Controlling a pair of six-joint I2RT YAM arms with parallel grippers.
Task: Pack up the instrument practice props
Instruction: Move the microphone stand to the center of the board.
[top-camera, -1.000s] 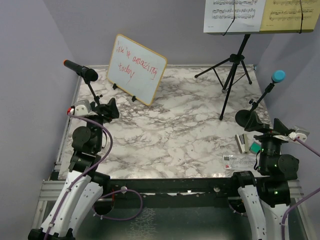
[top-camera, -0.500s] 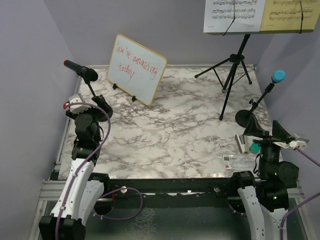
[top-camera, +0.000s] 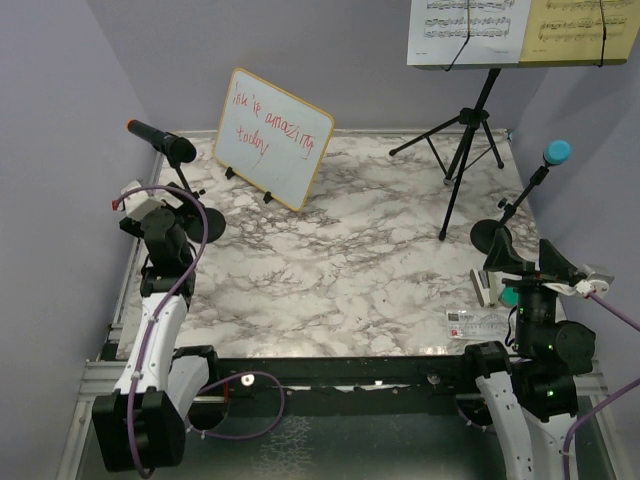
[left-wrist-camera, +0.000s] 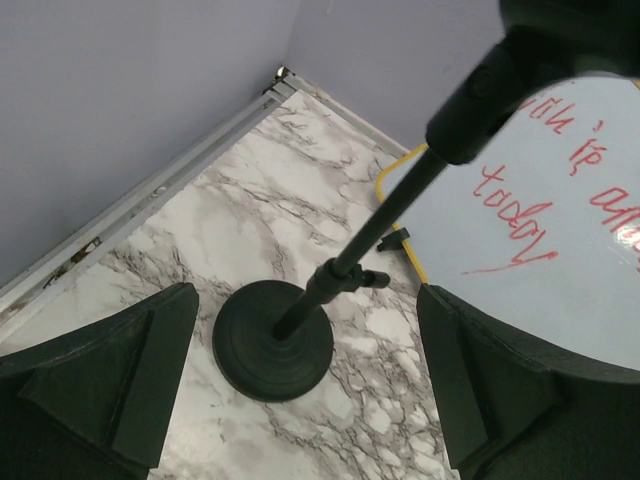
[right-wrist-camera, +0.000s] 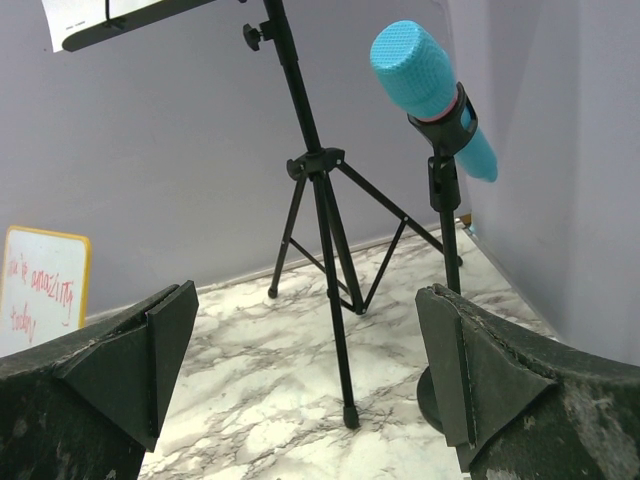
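Left jaws spread wide and empty, poised over the left edge of the grey-veined white marble worktop (top-camera: 370, 260). The left wrist view frames the first small black round-based mic holder (left-wrist-camera: 272, 340) between them, untouched. The black microphone (top-camera: 160, 140) sits tilted in that holder's clip. Over on the right, the right jaws are just as wide, nothing in them, looking out at the blue microphone (right-wrist-camera: 430, 90) clipped in the second black round-based holder (top-camera: 490, 237) by the right wall. Far right stands the tall black tripod music desk (top-camera: 465, 140), with white sheet music (top-camera: 468, 28) and yellow sheet music (top-camera: 580, 28) side by side on top. The wood-framed whiteboard with red writing (top-camera: 272, 138) is propped at the back left. A small stapler (top-camera: 484, 287) and a clear ruler (top-camera: 475, 322) lie near the right jaws.
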